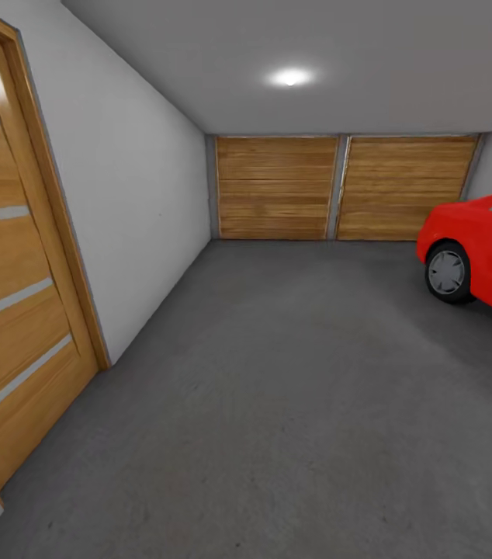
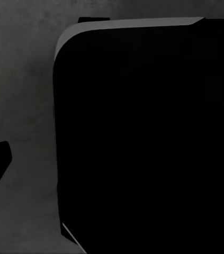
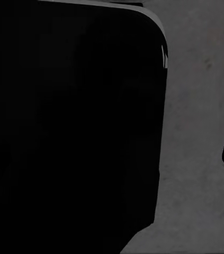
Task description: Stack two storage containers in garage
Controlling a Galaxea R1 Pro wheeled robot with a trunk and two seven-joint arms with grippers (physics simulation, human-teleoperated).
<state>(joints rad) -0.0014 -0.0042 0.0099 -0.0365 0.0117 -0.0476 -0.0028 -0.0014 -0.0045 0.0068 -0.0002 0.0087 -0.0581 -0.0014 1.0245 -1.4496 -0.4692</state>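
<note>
Gripper states can't be told: each wrist view is mostly a black rounded body over rough grey concrete floor (image 1: pixel 292 404). I see no orange-red container in this garage; judging so, fetching remains. Slatted wooden roll-up doors (image 1: pixel 277 188) far, glossy red car (image 1: pixel 483 244) right, striped door (image 1: pixel 13 287) near left.

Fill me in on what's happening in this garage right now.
The robot is in the garage, looking over the grey concrete floor toward two wooden roll-up doors. A red car is parked on the right and a striped wood door stands on the left. Nothing is being handled here. Both wrist views show a dark body over the floor; the grippers' state cannot be told.
</note>
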